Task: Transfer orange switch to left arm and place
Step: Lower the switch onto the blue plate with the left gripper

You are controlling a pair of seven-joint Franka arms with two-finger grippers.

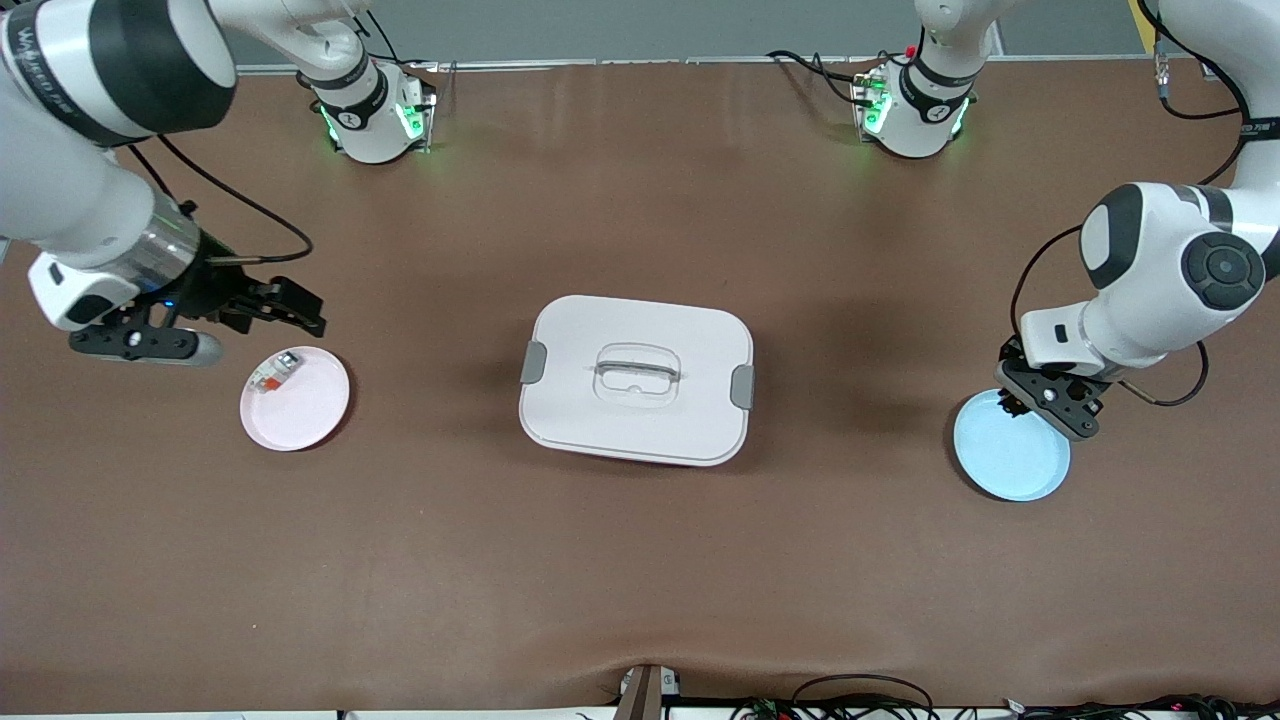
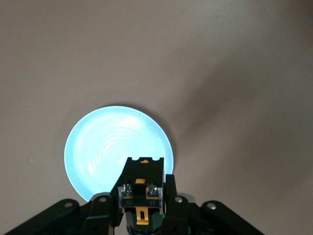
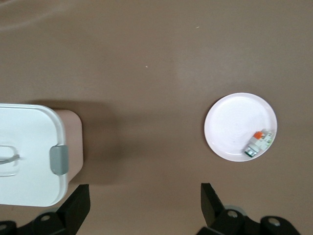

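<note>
Over blue plate (image 2: 118,147), left pincer (image 2: 142,205) clamps orange switch (image 2: 142,188), seen only in left wrist view. Right pincer (image 1: 290,305) gapes wide above pink plate (image 1: 310,410).
</note>
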